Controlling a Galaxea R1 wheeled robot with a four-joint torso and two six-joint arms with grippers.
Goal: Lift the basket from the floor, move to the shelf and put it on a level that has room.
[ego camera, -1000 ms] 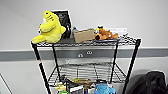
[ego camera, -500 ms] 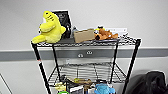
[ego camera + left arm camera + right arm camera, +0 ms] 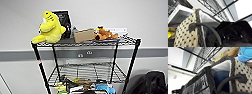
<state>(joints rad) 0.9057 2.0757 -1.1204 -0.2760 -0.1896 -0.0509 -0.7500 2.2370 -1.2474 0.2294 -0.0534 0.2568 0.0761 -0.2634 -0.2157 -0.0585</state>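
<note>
The shelf stands straight ahead against the wall, a black wire rack with thin posts. Its second level is a bare wire grid. The basket is tan and woven, and sits very close to the left wrist camera with its dark handle arching over the rim. The right wrist view has the basket from its other end, with a handle, a black bag and a blue item inside. A wire tier of the rack runs just beyond the basket.
On the top tier are a yellow plush toy, a brown box, an orange toy and a dark frame. The lower tier is cluttered. A black bag sits to the rack's right.
</note>
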